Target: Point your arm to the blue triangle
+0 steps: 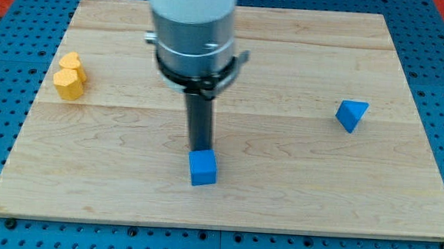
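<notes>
While my tip (pixel 199 149) rests at the top edge of the blue cube (pixel 202 168), near the middle-bottom of the wooden board (pixel 280 190), the pointing step looks unstarted — the target sits elsewhere. Camera view, the only one: the blue triangle (pixel 351 115) lies well apart toward the view's right, slightly higher in the view than the tip, alone on bare wood. It reads as a small wedge, saturated blue, one flat face lit and a point toward the view's bottom; which edges rest on the board I cannot tell. No claw is fitted — the arm ends in a plain dark rod that holds nothing. Whether tip and cube touch is unclear. Judgement: next move calls for a slide to the view's right, away from the cube, stopping just beside the triangle. Two yellow blocks (pixel 70 77) sit touching at the view's left, out of the path.
</notes>
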Motion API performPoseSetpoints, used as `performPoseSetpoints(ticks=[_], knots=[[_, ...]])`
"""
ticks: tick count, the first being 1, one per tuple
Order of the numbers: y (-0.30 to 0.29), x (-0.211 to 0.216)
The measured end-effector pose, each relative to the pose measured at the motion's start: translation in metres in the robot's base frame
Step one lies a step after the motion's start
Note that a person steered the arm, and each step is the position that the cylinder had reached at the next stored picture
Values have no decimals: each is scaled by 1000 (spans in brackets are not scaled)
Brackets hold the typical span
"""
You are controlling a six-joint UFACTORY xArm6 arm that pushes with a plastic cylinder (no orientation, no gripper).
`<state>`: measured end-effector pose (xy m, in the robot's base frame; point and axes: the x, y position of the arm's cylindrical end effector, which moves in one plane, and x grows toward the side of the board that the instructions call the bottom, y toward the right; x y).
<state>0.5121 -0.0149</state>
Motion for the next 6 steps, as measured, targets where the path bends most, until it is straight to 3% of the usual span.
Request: performPoseSetpoints(ticks=[3, 5, 6], knots=[[91, -12], [290, -22], [297, -79]])
